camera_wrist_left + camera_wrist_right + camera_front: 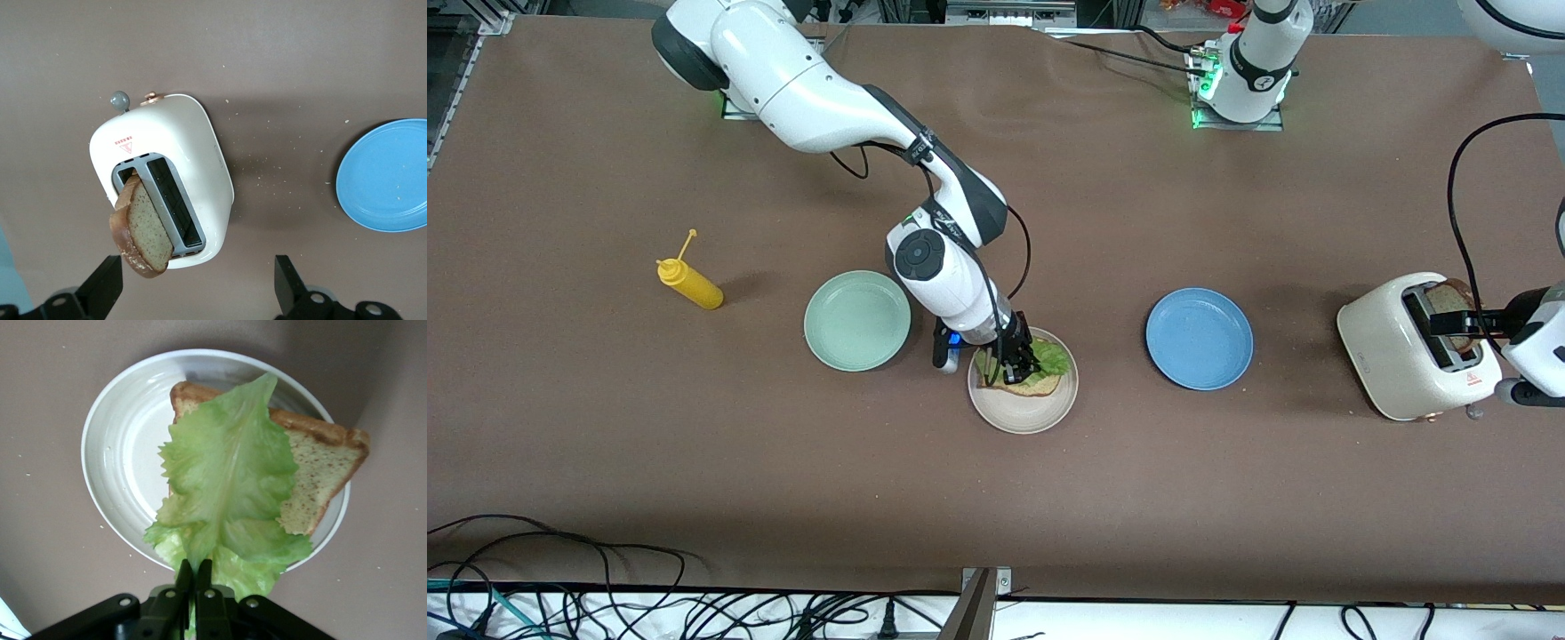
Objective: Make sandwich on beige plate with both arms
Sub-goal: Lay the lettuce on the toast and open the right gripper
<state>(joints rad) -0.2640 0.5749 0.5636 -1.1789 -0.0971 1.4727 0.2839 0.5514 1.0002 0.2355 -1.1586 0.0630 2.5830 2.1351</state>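
Now we see the beige plate (1023,416) at the table's middle, between the mint-green plate (857,320) and the blue plate (1199,338) and a little nearer the front camera than both. On it lies one slice of bread (313,477), and draped over that slice is the lettuce leaf (227,480). The right gripper (1016,363) sits right above the plate, a little behind its middle in the front view — its fingers are pinched tight together on the stem end of the leaf, so the leaf hangs from the pincer and spreads out across the bread.

Over at the left arm's end of the table stands the cream toaster (1409,360), at three o'clock from the blue plate. A second slice of bread (142,230) pokes up out of one slot, tilted. The left gripper (198,287) hovers above the toaster with its fingers spread wide, one on either side of the toaster's end, gripping nothing — we cannot see it touching the slice.

On the toaster's top there is a small red warning triangle with a line of red writing above it, too small for us to read. A yellow squeeze bottle (689,283) lies at nine o'clock from the mint-green plate, well apart.
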